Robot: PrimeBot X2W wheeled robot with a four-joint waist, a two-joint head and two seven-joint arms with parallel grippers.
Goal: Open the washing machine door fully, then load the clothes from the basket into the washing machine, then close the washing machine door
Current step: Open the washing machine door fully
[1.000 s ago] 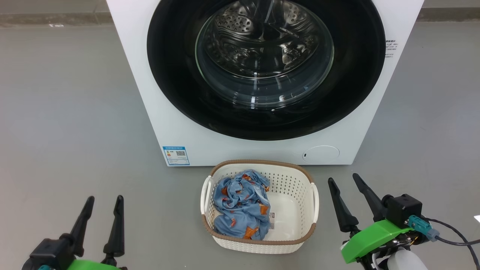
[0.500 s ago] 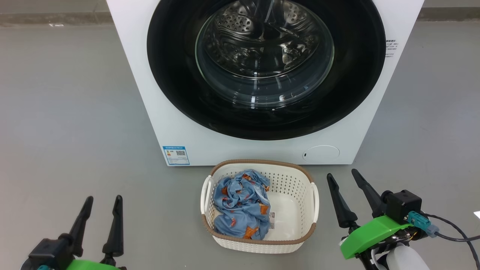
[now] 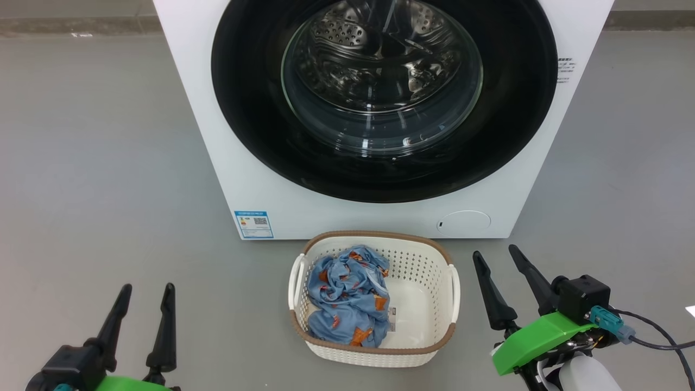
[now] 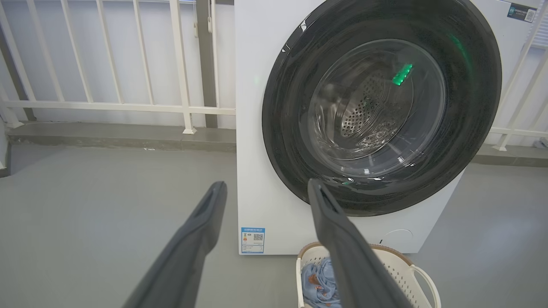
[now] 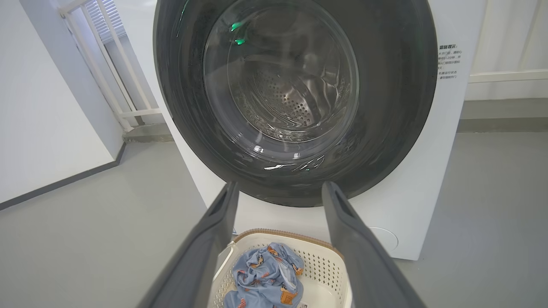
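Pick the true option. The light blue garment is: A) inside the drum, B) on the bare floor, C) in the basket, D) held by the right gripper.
C: the light blue garment lies bunched inside the basket, which stands before the washing machine.

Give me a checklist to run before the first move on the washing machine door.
1. The washing machine door shut, ready to open: ok.
2. The left gripper open, empty: ok.
3. The right gripper open, empty: ok.
4. The clothes inside the basket: ok.
5. Where to grip the door: cannot tell.
6. Door swing clears the basket standing close before the washing machine: cannot tell.
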